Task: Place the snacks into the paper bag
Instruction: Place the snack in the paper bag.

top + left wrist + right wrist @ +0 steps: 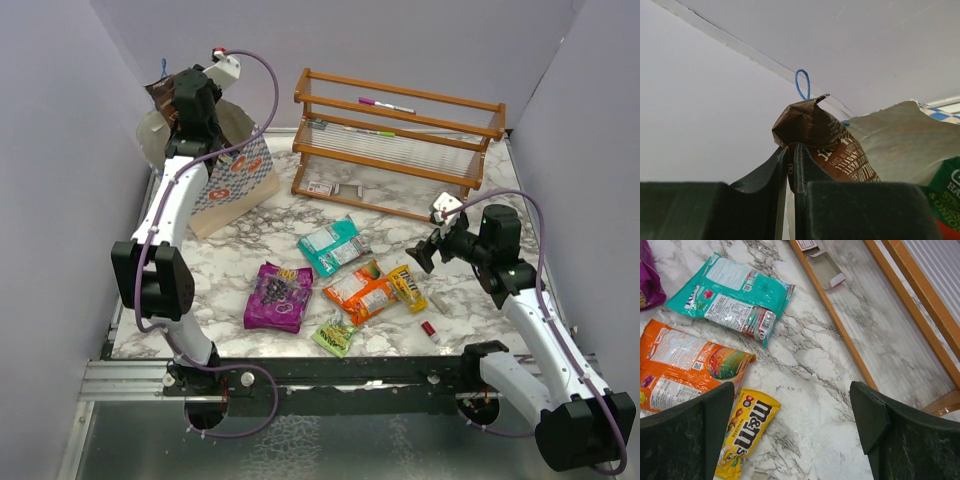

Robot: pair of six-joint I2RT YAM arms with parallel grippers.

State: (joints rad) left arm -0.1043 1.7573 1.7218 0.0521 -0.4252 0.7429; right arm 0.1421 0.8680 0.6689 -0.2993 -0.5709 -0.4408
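Marble desk [240,245]: teal packet [334,246], orange packet [360,292], yellow packet [407,288], purple packet [279,297] lie mid-desk. Left end effector [791,150] pinches brown packet [825,140] at paper bag [235,185] mouth. Right end effector [792,387] spread, near yellow packet.

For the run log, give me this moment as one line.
left gripper: shut on brown packet at paper bag | right gripper: open near yellow packet

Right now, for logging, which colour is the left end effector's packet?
Brown packet, best in left wrist view.

The brown packet [826,141] is hanging crumpled above the checked paper bag [236,186]; teal [334,246], purple [279,297], orange [361,291], yellow [407,287] and light-green [335,335] packets are lying flat mid-tabletop [250,243].
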